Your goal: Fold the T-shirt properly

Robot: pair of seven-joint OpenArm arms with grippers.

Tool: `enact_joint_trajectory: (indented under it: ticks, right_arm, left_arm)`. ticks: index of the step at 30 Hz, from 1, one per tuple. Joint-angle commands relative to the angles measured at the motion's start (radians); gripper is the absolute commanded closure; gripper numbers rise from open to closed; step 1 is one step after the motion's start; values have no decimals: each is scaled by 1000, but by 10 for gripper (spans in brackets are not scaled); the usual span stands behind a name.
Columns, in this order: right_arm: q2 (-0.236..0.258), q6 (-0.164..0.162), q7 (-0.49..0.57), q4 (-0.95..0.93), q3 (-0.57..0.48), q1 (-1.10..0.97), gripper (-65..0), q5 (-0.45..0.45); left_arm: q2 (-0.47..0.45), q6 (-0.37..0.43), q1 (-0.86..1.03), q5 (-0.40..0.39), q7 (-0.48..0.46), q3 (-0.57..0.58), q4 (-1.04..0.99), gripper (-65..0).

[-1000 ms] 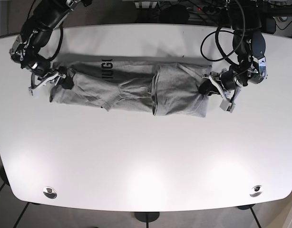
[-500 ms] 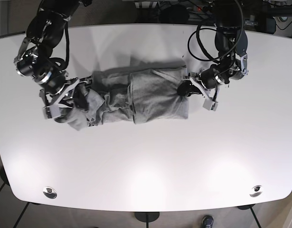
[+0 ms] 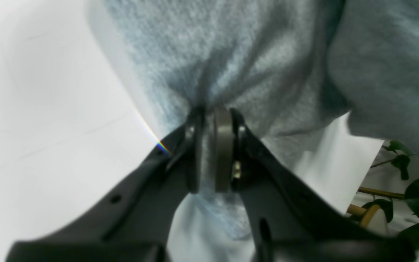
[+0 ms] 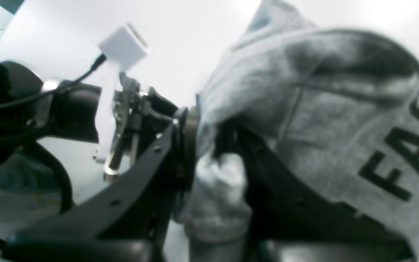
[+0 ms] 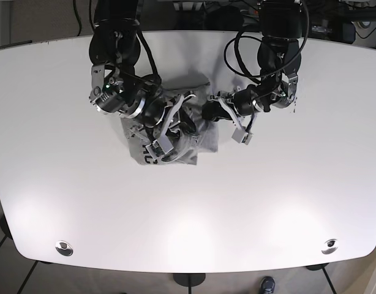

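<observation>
The grey T-shirt (image 5: 197, 144) with black lettering lies bunched and folded over itself at the middle back of the white table (image 5: 188, 208). My right gripper (image 5: 176, 125) sits over the shirt's middle and is shut on a fold of the grey cloth (image 4: 340, 127); its jaws pinch the fabric (image 4: 209, 145). My left gripper (image 5: 207, 113) is at the shirt's right edge, shut on the grey cloth (image 3: 267, 54), with its fingertips closed together (image 3: 213, 120). The two grippers are close together. The left arm's white block (image 4: 122, 43) shows in the right wrist view.
Two metal bolts sit near the table's front corners (image 5: 64, 247) (image 5: 329, 245). Cables and equipment crowd the back edge (image 5: 237, 12). A green plant (image 3: 413, 182) stands beyond the table edge in the left wrist view.
My right gripper has carried the shirt's left end rightward over the middle. My left gripper has moved left. The shirt has gone from a long strip to a short bunched pile.
</observation>
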Motion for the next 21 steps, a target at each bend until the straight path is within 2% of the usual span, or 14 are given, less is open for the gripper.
enact_joint_trajectory:
  ticks: [1,3,4,6,7,9,11,15,18,21]
  right_arm:
    - [0,3,34,-33,2,41,-27,10]
    - [2,2,34,-96,-6,68,-48,7]
    - [2,0,34,-113,-15,77,-94,6]
    - [2,0,34,-118,-15,83,-241,6]
    - [2,0,34,-107,-17,83,-354,12]
    - [2,0,31,-56,-17,72,-485,13]
    - [2,2,31,6,-11,38,-501,13]
    - [3,6,31,69,29,-15,-501,13]
    - [11,6,31,66,37,-54,-501,7]
    - [20,6,36,45,34,-69,-501,13]
  left_arm:
    - [-2,6,-6,17,18,0,6,-50]
    - [-2,6,-6,17,18,0,7,-50]
    - [-2,6,-6,17,18,0,7,-50]
    - [-2,6,-9,16,18,0,7,-50]
    - [-2,5,-9,16,18,0,14,-50]
    - [-2,3,-11,14,18,-1,15,-50]
    - [-2,3,-5,-17,20,-53,53,-49]
    - [-22,2,50,-171,24,-283,164,-49]
    - [-130,2,96,-245,26,-420,204,-49]
    - [-233,2,136,-245,26,-458,213,-49]
